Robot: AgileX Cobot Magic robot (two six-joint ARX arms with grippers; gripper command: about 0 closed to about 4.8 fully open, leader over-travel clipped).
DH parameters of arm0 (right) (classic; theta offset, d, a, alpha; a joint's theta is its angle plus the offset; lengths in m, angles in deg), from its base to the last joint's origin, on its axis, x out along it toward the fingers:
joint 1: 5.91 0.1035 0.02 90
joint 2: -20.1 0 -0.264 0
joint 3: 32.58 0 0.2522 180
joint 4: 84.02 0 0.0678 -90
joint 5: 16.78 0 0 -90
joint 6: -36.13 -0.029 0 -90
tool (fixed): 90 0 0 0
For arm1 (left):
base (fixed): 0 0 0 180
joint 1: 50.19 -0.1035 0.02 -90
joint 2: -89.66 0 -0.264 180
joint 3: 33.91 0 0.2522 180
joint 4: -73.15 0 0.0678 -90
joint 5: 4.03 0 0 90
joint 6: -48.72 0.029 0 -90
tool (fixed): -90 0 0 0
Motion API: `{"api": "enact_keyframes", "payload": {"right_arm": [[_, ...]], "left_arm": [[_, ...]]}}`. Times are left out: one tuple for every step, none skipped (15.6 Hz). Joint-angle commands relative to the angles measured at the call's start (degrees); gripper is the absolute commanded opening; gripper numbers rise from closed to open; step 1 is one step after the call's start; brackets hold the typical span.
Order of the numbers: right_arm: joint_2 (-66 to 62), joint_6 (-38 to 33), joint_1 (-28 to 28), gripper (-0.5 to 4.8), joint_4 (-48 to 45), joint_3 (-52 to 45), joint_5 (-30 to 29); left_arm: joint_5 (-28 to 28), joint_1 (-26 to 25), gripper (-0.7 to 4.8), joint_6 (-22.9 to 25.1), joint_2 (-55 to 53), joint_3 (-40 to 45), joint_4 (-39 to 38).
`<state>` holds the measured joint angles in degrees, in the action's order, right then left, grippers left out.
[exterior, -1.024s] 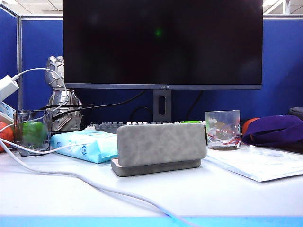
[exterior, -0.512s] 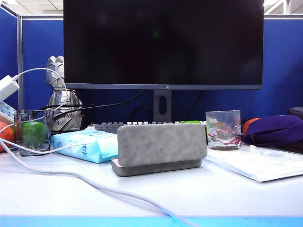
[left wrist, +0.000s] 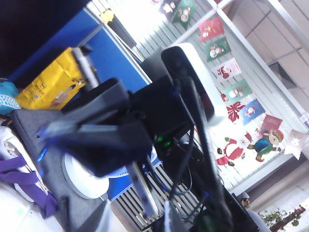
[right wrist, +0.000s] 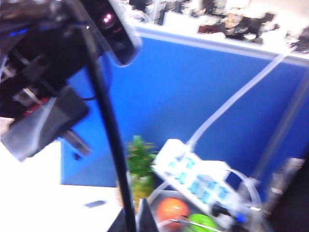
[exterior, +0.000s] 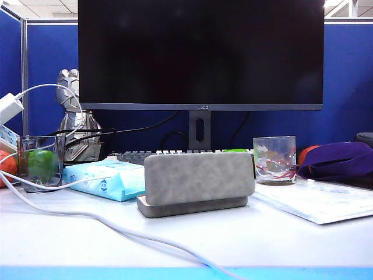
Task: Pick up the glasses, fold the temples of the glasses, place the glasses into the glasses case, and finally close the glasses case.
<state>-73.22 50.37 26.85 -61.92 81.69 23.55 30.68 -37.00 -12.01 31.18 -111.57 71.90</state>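
The glasses case (exterior: 198, 178) sits open in the middle of the desk in the exterior view, its grey lid upright over the base. I cannot make out the glasses in any view. Neither gripper shows in the exterior view. My left gripper (left wrist: 137, 220) is raised and open, its blurred pale fingertips (left wrist: 104, 218) a little apart, facing the other arm's dark wrist (left wrist: 101, 135). My right gripper (right wrist: 139, 222) is also raised, its two dark fingertips (right wrist: 148, 220) close together and shut. A black cable (right wrist: 104, 121) crosses in front of it, and nothing held can be made out.
A monitor (exterior: 201, 52) and keyboard (exterior: 134, 156) stand behind the case. A blue tissue pack (exterior: 108, 178), a square glass (exterior: 39, 162) and a white cable (exterior: 116, 227) lie left. A swirled tumbler (exterior: 274, 159), papers (exterior: 320, 201) and purple cloth (exterior: 338, 160) lie right.
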Motion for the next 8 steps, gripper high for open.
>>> {"api": "enact_keyframes", "payload": {"right_arm": [[0.0, -0.5, -1.0, -0.05, -0.4, 0.3, -0.2], [-0.2, -0.5, -1.0, -0.06, -0.5, 0.3, -0.2], [-0.6, -0.5, -1.0, -0.05, -0.5, 0.3, -0.2], [-1.1, -0.7, -0.9, -0.06, -0.5, 0.3, -0.2], [-1.6, -0.7, -0.8, -0.06, -0.5, 0.3, -0.2], [-1.7, -0.7, -0.5, -0.05, -0.7, 0.3, -0.2], [-1.7, -0.7, -0.5, -0.05, -0.9, 0.3, -0.2], [-1.7, -0.7, 0.0, -0.05, -1.2, 0.3, -0.2]], "left_arm": [[-0.2, 0.0, 1.57, -1.3, 0.2, -0.3, 0.9], [-0.2, 0.0, 1.57, -2.2, 0.2, -0.3, 1.0], [-0.5, 0.0, 1.57, -2.8, 0.2, -0.3, 1.6], [-1.5, 0.0, 1.57, -2.8, 0.2, -0.3, 2.6], [-3.6, 0.0, 1.56, -3.2, 0.2, -0.3, 4.7], [-5.3, 0.0, 1.56, -3.3, 0.2, -0.3, 6.3], [-6.3, 0.0, 1.56, -3.4, 0.2, -0.3, 7.1], [-6.5, 0.0, 1.56, -3.4, 0.2, -0.3, 6.8]]}}
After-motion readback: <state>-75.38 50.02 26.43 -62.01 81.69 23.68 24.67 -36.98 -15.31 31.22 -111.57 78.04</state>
